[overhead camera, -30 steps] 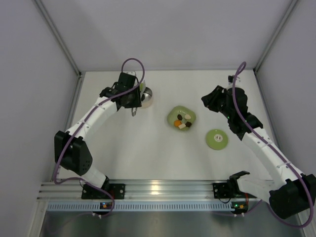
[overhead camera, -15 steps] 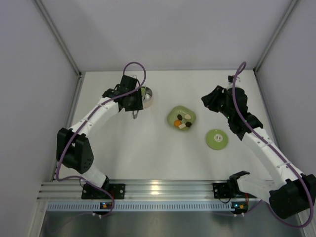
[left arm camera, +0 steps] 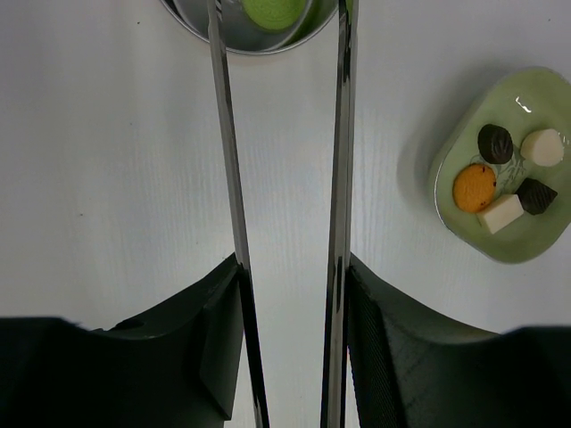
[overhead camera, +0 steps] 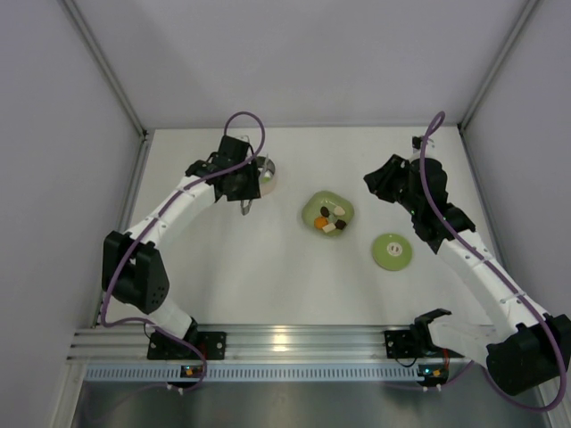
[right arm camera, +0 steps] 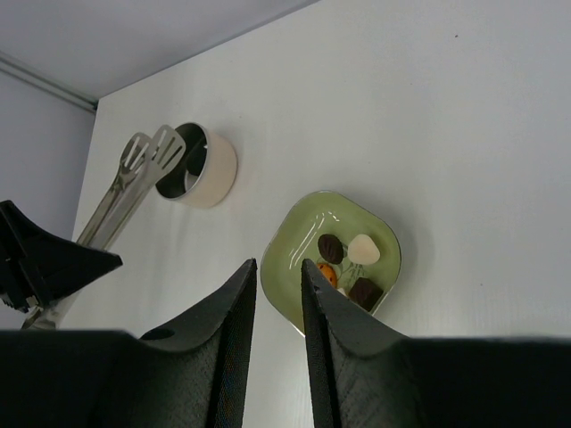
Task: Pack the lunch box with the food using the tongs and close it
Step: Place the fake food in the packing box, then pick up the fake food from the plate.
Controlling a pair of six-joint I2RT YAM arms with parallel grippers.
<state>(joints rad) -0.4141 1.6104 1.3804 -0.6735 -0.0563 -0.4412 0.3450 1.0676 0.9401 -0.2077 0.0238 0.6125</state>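
Step in hand, as I judge it: moving the food into the lunch box, one piece at a time. I take the green rounded-square dish (left arm camera: 526,98) as my landmark. The left gripper (left arm camera: 292,263) is clamped on the tongs (left arm camera: 227,160), one finger pressing the outside of each arm. The arms themselves stand apart and nothing is caught between them. The tongs reach from the gripper to the lunch box (left arm camera: 189,16), which stands well apart from the dish on its left and a little farther from the arm bases. The tips are out of frame in the left wrist view. The right wrist view shows them at the box's rim, on the side away from the dish. A light-green disc (left arm camera: 272,11) lies on the steel floor of the box, so I count one piece packed. Five pieces lie on the dish: an orange round (left arm camera: 474,186), two dark pieces (left arm camera: 495,143) and (left arm camera: 536,195), a cream lump (left arm camera: 542,147) and a cream block (left arm camera: 501,214). The lid (overhead camera: 391,251) lies flat on the table just beside the dish, on its right and nearer the bases. The right gripper (right arm camera: 278,266) hangs beyond the dish on its right, jaws a narrow way apart and holding nothing. The next move, in my judgement, calls for lifting the tongs clear of the rim and carrying them across to the dish. The open tips then go astride a single piece and close gently. The pieces lie close together, so a neighbour could be nudged.
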